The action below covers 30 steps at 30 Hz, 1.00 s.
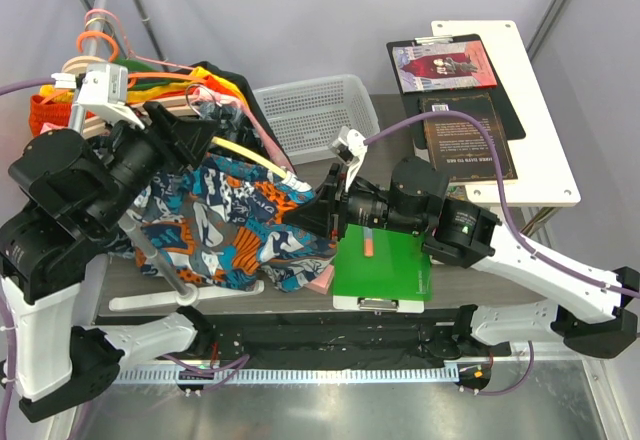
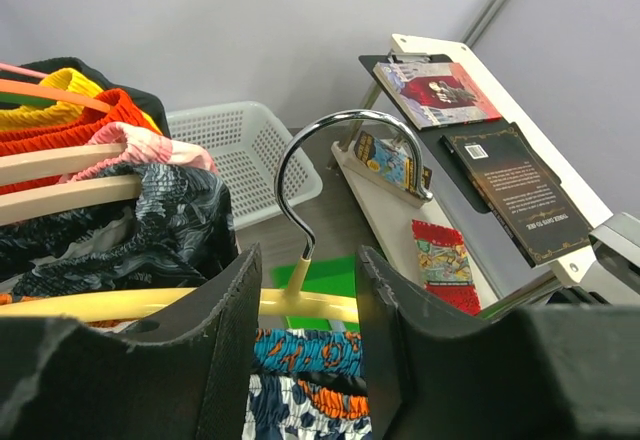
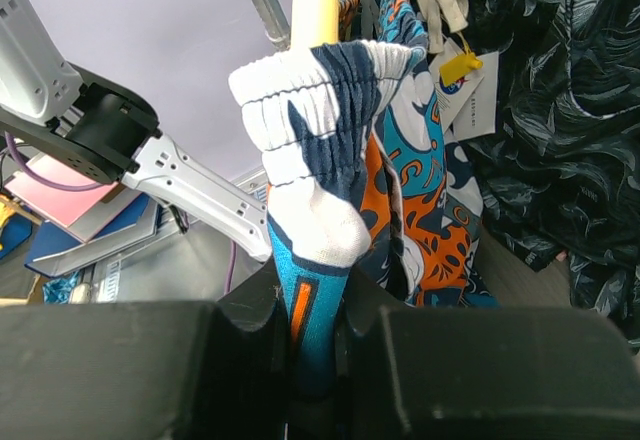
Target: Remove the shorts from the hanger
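Observation:
The printed shorts (image 1: 235, 225) hang from the pale yellow hanger (image 1: 255, 157) in front of the clothes rack. My left gripper (image 1: 205, 140) is at the hanger's top. In the left wrist view its jaws (image 2: 308, 260) stand apart on either side of the hanger's neck (image 2: 297, 278), not touching it, with the chrome hook (image 2: 340, 120) free above and the shorts' waistband (image 2: 310, 355) below. My right gripper (image 1: 318, 208) is shut on the shorts' right edge. In the right wrist view (image 3: 315, 305) it pinches the teal and orange waistband (image 3: 320, 110), which still wraps the hanger's arm (image 3: 315, 0).
A rack rod (image 1: 150, 245) carries other garments and hangers (image 1: 120, 70), including a dark leaf-print one (image 3: 560, 110). A white basket (image 1: 310, 110) stands behind. A green clipboard (image 1: 385, 265) lies under the right arm. Books lie on a white side table (image 1: 545, 110).

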Each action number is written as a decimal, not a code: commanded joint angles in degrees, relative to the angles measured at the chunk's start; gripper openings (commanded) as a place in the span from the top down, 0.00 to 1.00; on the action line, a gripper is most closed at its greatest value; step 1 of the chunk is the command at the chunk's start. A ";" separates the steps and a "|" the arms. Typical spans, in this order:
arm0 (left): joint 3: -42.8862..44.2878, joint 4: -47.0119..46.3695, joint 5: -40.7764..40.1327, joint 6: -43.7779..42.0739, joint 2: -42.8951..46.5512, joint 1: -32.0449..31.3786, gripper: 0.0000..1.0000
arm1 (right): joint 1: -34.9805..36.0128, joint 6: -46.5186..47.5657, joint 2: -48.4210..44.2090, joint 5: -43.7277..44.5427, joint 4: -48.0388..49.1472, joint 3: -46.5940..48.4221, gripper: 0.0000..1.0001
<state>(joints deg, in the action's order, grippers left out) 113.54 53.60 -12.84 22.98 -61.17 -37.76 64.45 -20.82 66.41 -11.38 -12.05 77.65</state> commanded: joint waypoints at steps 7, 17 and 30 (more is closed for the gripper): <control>-0.33 -2.19 1.59 -2.50 0.26 -0.04 0.61 | 0.07 4.82 2.14 -4.27 2.92 9.27 0.99; 0.11 -1.57 0.37 -4.35 0.61 -0.04 1.00 | 0.07 7.37 4.52 -4.54 -2.98 14.82 0.93; -1.39 -7.99 -4.65 -2.50 4.30 -0.04 1.00 | 0.07 0.87 -4.18 7.15 -0.51 0.58 0.02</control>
<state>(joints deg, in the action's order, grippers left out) 110.80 53.39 -17.02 19.14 -57.82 -37.52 64.31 -17.54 65.43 -9.13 -14.70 80.42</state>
